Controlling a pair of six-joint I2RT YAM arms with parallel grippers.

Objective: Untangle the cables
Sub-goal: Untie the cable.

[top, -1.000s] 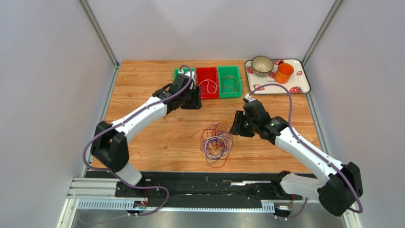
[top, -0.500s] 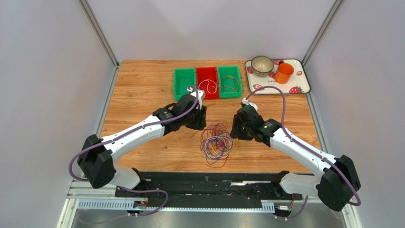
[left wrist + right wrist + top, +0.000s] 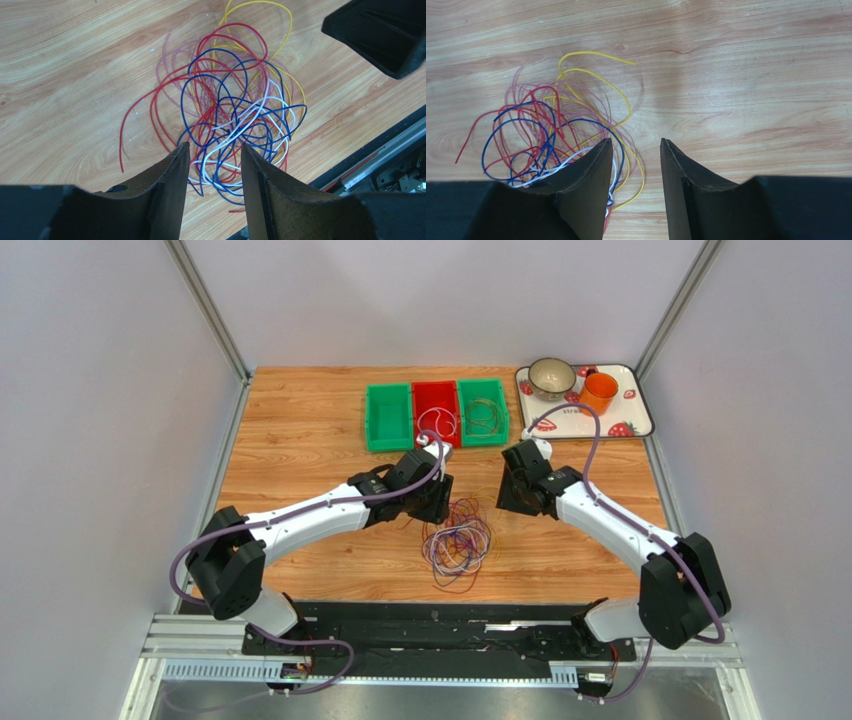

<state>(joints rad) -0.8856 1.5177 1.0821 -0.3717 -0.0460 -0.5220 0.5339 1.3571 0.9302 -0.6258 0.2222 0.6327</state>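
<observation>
Both black claws, left gripper (image 3: 212, 150) and right gripper (image 3: 636, 145), hover released and empty by the tangled multicoloured thin wire cables (image 3: 456, 540) mid-frame. This looks like the approach; next probably pinching one outlying loop.

Table (image 3: 300, 440) of smooth, grained wood; cables (image 3: 225, 110) thin with glossy plastic coating; fingers (image 3: 170, 187) matt black.
</observation>
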